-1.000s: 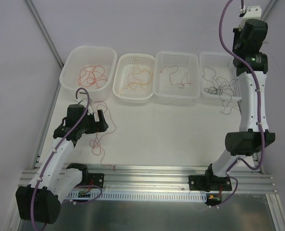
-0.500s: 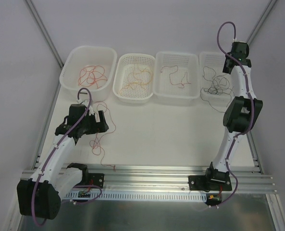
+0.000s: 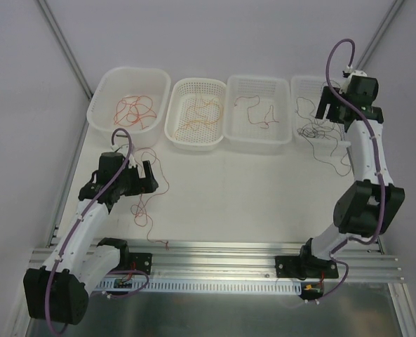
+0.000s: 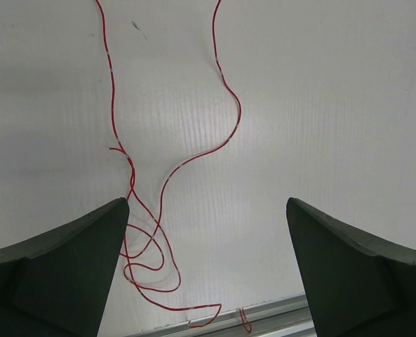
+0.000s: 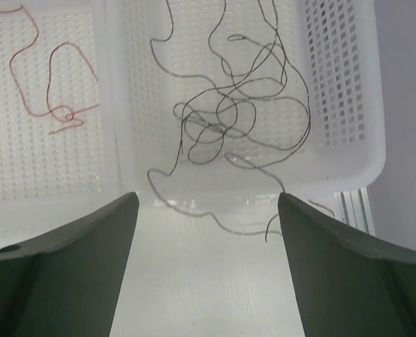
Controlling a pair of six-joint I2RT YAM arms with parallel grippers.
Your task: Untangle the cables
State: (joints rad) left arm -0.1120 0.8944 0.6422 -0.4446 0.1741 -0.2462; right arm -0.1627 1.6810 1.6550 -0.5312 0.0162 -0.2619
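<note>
black cables (image 5: pixel 236 112) fill the basket (image 5: pixel 348 91) just ahead of the wide, empty right gripper (image 5: pixel 208 200), seemingly colour-sorted; left gripper (image 4: pixel 208 210) gapes empty over a red cable (image 4: pixel 167 184).

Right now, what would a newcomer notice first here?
Four white baskets line the far side of the table, each holding thin wires. Black wire spills over the near rim of the rightmost basket, beneath the open right fingers. A loose red wire squiggles on the table by the open left fingers.

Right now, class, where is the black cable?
In the top view, the black cable lies in the far-right basket, by the right gripper, one end trailing over its near rim.
</note>
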